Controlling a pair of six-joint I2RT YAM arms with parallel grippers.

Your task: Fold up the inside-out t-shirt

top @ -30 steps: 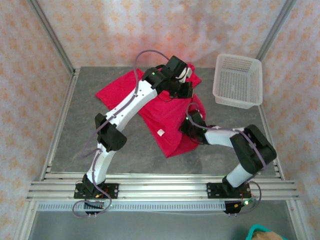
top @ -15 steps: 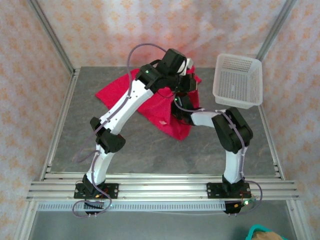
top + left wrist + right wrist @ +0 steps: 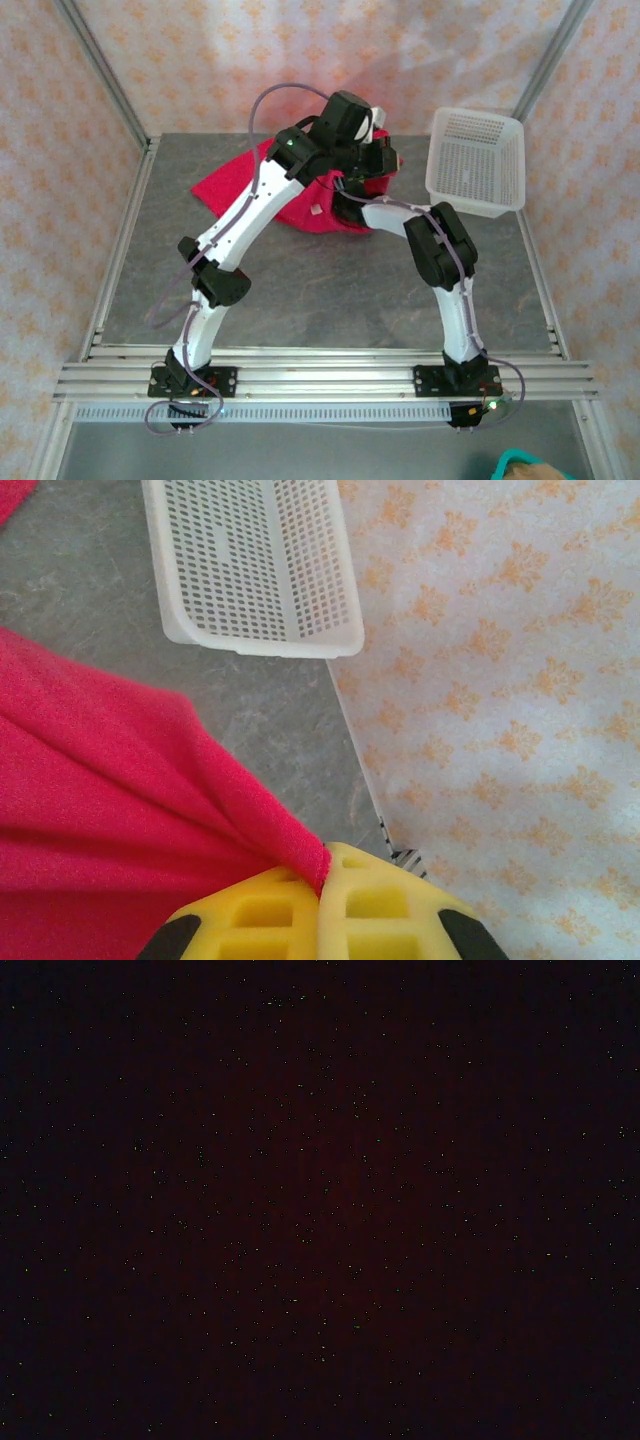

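The inside-out t-shirt is bright red-pink and lies bunched at the back of the table, with a small white tag showing. My left gripper hangs over the shirt's right end. In the left wrist view its yellow fingers are shut on an edge of the t-shirt, which stretches away to the left. My right arm reaches far back, and its gripper end goes under the left arm at the shirt's near edge, where its jaws are hidden. The right wrist view is black.
A white mesh basket stands at the back right, close to the left gripper; the basket also shows from the left wrist. Patterned walls and metal posts close in the grey table.
The shirt's near half has been carried from mid-table to the back, making a shorter bundle. The right arm has stretched far back with it. The left gripper has risen.
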